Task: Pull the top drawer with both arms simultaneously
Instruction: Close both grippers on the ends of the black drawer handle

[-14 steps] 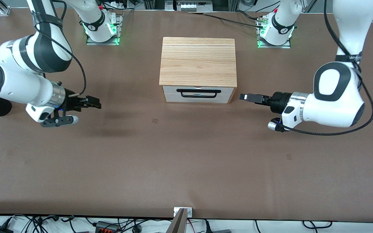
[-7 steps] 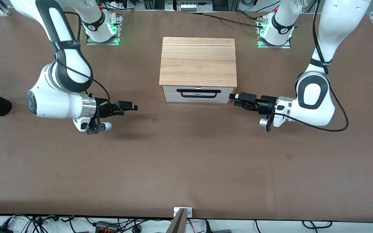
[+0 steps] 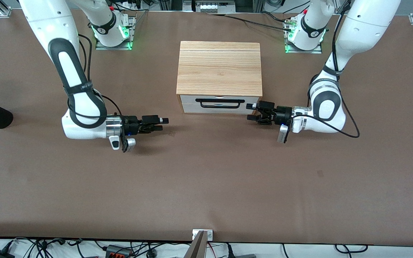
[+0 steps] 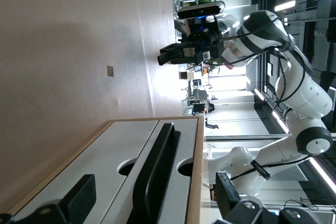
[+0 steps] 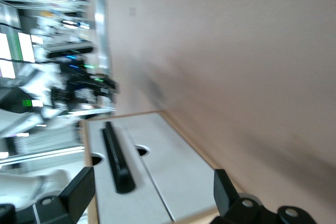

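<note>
The near half of the bench (image 3: 206, 186) carries nothing that bears on the task; all activity sits in the half toward the arm bases.

Right gripper (image 3: 158, 122): low over the bench, toward the right arm's end, just short of the box, pointing along the bench at the drawer front. Its fingers are spread with nothing between them. The level pose and open fingers suit a sideways approach to the handle.

Left gripper (image 3: 252, 111): low over the bench at the box's corner on the left arm's end, just beside the white front. Fingers likewise apart and empty. It is a little closer than its partner; in my judgement it must wait or slow if both are to pull together.

Top drawer (image 3: 220, 100): fully shut, in the wooden box (image 3: 219, 68) midway along the bench, nearer the base edge. Its black handle (image 3: 222, 103) faces the front camera, untouched. The left wrist view shows the handle (image 4: 155, 174) standing proud of the panel, leaving room for fingers.
</note>
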